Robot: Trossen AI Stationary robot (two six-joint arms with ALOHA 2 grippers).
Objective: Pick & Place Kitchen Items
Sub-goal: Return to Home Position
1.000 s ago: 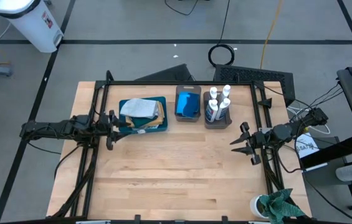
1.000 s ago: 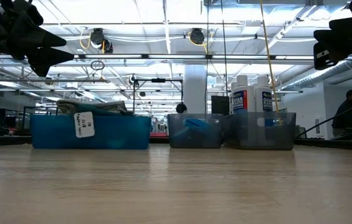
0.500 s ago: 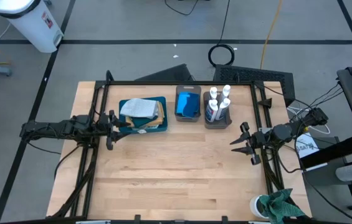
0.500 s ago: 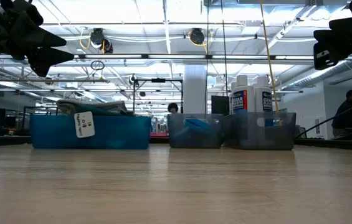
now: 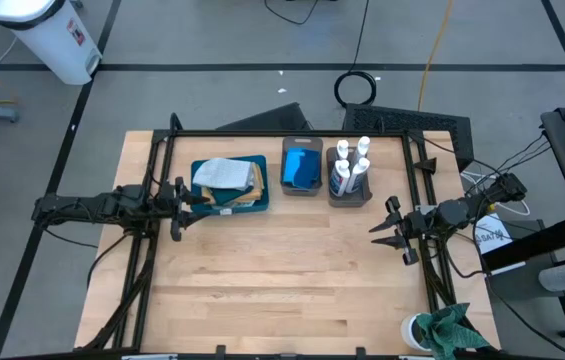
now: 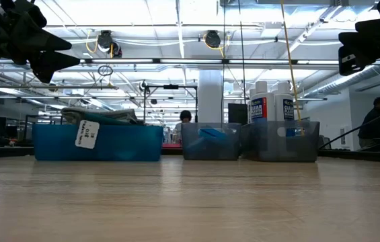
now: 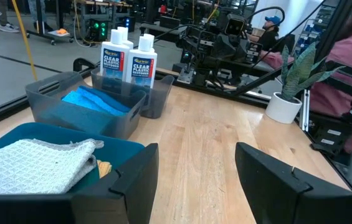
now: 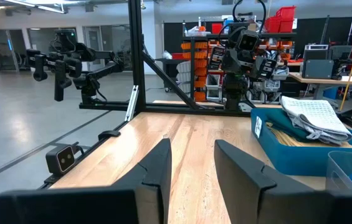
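Left arm (image 5: 92,206) and right arm (image 5: 457,212) hover level, jaws open.

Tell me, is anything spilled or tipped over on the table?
Nothing looks spilled or tipped. The bottles stand upright in their bin, the sponges lie in the middle bin, and the cloths sit heaped in the blue tray. The left tool and right tool hang open at the table's sides.
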